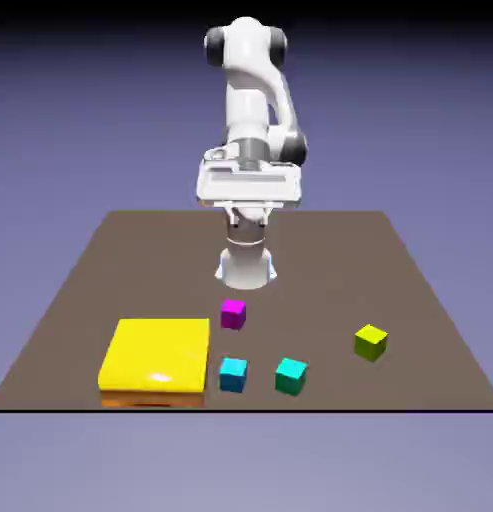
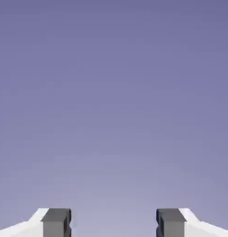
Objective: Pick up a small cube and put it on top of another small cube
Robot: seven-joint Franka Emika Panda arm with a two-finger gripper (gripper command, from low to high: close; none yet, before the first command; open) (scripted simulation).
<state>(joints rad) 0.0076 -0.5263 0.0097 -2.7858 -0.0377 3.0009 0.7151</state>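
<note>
Jaws (image 2: 114, 223) stand wide apart, with nothing between them.

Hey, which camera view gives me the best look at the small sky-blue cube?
The exterior view: it shows the small plain sky-blue cube whole and unblocked, beside the big flat yellow block. The hand view has no cube in it, only backdrop and the claw's two open fingertips.
</note>
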